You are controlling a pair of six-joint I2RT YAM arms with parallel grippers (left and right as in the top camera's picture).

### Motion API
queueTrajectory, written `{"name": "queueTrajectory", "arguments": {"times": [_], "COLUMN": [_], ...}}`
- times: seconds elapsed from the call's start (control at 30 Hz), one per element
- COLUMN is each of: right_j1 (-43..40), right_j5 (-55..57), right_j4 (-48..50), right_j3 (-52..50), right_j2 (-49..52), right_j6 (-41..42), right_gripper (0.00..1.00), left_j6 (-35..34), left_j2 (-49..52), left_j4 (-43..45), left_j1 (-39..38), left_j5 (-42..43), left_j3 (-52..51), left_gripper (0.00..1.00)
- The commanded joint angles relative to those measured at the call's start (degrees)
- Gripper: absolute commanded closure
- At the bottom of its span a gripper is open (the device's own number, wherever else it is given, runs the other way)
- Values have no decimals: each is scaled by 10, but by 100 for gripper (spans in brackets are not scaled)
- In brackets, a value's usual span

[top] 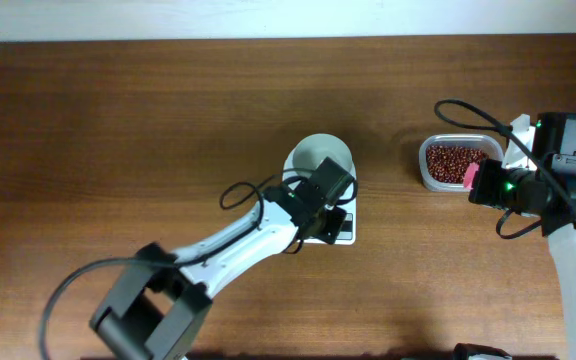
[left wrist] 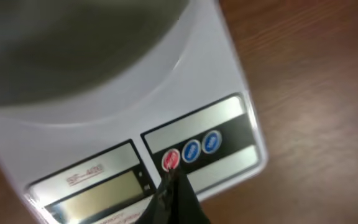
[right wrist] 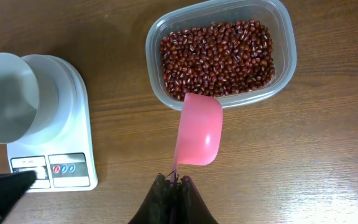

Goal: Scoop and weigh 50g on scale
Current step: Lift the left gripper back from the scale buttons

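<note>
The scale (top: 343, 228) sat mid table (top: 118, 120), bowl (right wrist: 5, 96) empty. Left fingers (left wrist: 182, 202) closed, tip at the red button (left wrist: 171, 160), probably power/tare. Right fingers (right wrist: 185, 194) clamped on the pink scoop (right wrist: 199, 130), empty at the bean tub (right wrist: 284, 37) rim. Nothing scooped yet; all weighing left.

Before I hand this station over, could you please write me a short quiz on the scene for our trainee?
1. True or false: the bowl on the scale holds red beans.
2. Fill in: the shut left end effector has its tip at the scale's ___ button.
3. What does the right end effector hold? A) the bowl B) the pink scoop C) nothing

Key: 1 false; 2 red, the red button; 3 B.
</note>
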Motion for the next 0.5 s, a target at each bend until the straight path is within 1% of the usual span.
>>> {"name": "queueTrajectory", "arguments": {"times": [0.0,0.1,0.2,0.23,0.37,0.47], "right_j1": [-3,-3,-3,-3,-3,-3], "right_j5": [-6,-6,-6,-6,-5,-6], "right_j4": [0,0,1,3,16,22], "right_j3": [14,14,14,14,14,14], "right_j2": [-4,-4,-4,-4,-4,-4], "right_j6": [2,2,2,2,2,2], "right_gripper": [96,96,96,96,96,96], "left_j6": [66,83,88,102,165,175], "left_j2": [-97,-145,-189,-198,-214,-214], "left_j4": [-5,-24,-55,-64,-84,-87], "left_j1": [1,10,37,43,54,54], "left_j5": [-46,-62,-61,-61,-59,-59], "left_j3": [24,24,24,24,24,24], "left_gripper": [100,100,100,100,100,100]}}
